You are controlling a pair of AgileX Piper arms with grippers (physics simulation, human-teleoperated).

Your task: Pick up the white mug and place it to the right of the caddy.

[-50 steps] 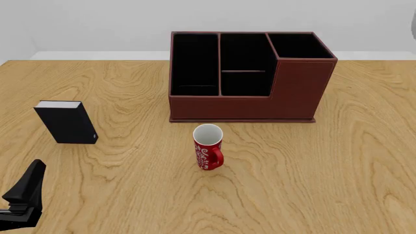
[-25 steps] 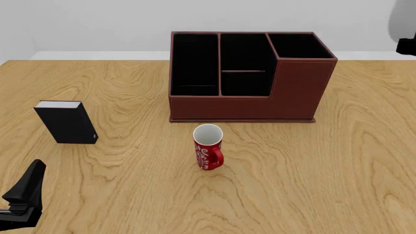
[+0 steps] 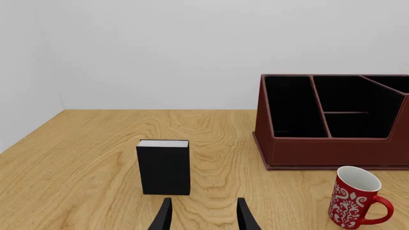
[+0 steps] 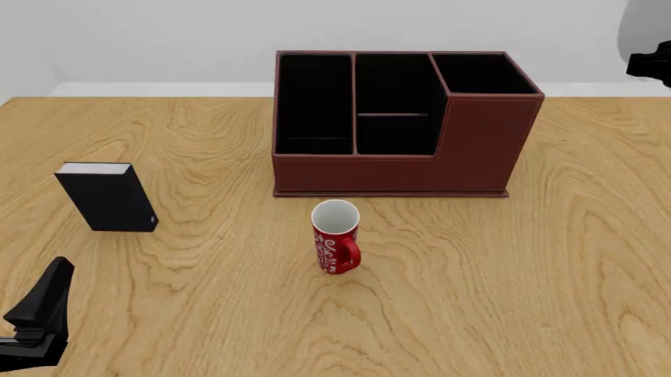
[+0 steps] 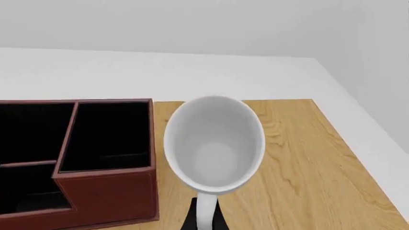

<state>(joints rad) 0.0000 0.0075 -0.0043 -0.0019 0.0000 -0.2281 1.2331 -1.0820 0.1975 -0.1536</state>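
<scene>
The left gripper [image 3: 202, 216] rests low over the wooden table [image 4: 524, 275], its jaws narrowly apart with nothing between them. Just ahead of them stands a small black box with a white top [image 3: 164, 166]. The red mug with white script [image 4: 335, 236] stands further to their right, in front of the caddy [image 4: 398, 126]. The white mug [image 5: 214, 143] hangs in the air at the caddy's tall right end, held by its handle in the right gripper [image 5: 206, 218]; the jaws themselves are mostly hidden behind the handle.
</scene>
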